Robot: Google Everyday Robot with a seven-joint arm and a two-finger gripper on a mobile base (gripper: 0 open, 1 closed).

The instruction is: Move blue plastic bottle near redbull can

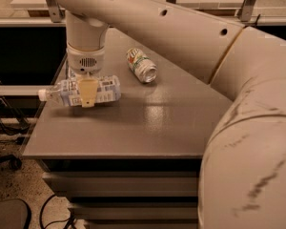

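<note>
The blue plastic bottle (106,90) is clear with a white cap and a blue-and-white label. It lies level, cap pointing left past the table's left edge. My gripper (88,98) reaches down from above and is opening around the bottle's middle, with one tan finger (88,90) across its front. The bottle lies on the left part of the grey table (157,123). The redbull can barely shows; it is mostly hidden behind my wrist.
A wider white-and-green can (141,65) with a red mark lies on its side at the table's back middle, right of the bottle. My large arm (238,104) covers the right side of the view. Cables lie on the floor at lower left.
</note>
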